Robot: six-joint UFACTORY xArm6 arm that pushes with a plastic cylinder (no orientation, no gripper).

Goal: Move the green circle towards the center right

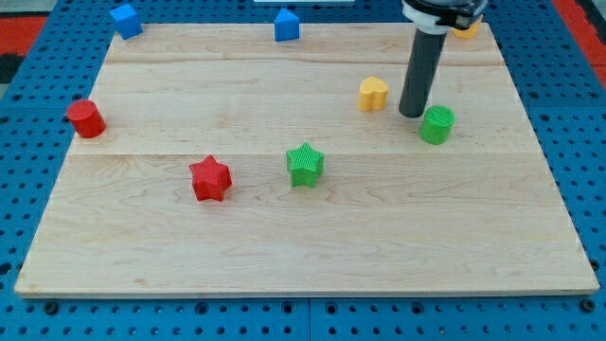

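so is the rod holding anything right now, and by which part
Nothing is held: the rod only pushes. My tip stands just to the view's left of the green circle block, close beside it; whether they touch cannot be told.

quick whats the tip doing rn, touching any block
My tip: no gripper, holds nothing; it sits just left of and slightly above the green circle, right beside it; contact cannot be told.

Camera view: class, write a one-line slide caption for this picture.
My tip rests just left of the green circle on the wooden board, with the yellow heart to its left.
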